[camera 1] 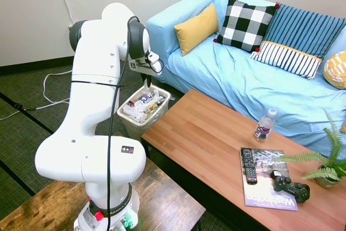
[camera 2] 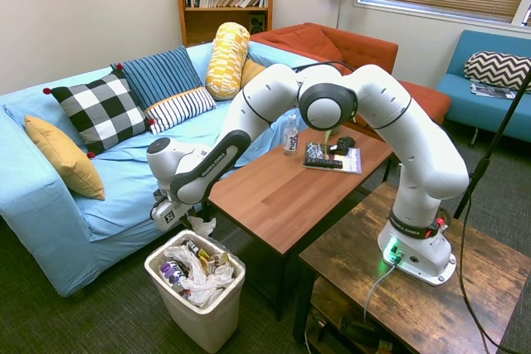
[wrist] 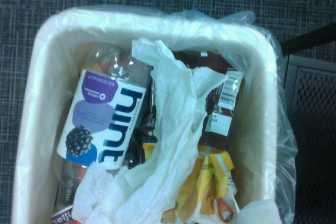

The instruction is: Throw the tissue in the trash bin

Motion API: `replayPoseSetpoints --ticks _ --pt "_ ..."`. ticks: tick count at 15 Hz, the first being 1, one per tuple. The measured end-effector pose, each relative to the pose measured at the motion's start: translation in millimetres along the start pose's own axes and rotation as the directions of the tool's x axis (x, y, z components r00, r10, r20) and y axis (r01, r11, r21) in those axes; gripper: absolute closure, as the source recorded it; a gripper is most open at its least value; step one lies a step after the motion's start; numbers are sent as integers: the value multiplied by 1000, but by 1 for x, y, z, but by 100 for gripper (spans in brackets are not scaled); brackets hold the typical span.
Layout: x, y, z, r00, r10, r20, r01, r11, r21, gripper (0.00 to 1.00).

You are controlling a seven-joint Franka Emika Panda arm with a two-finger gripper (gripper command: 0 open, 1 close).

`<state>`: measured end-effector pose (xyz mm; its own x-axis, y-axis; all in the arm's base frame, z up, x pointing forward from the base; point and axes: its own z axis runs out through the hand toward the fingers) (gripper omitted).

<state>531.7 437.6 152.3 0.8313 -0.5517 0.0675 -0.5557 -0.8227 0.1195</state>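
Now the claw [camera 2: 192, 220] grips the tissue [camera 2: 202, 225] just above the trash bin's [camera 2: 217, 308] open rim.

The white arm's own links do not hide the two-finger gripper [camera 2: 192, 221] in the first exterior view, and its fingers can be seen pointing down there. The small crumpled white tissue [camera 2: 200, 225] hangs at the gripper in the second exterior view, its top covered by the gripper. The white rectangular plastic trash bin [wrist: 29, 103] is cut off by the wrist picture's lower edge, and a pale blurred shape at that corner cannot be identified.
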Motion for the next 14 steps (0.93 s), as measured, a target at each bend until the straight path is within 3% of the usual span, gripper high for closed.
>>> replayPoseSetpoints --ticks 7,14 --pt "35 3 -8 999 29 -21 -29 1000 12 0" --pt "40 5 -7 999 25 -33 -25 1000 -5 0"
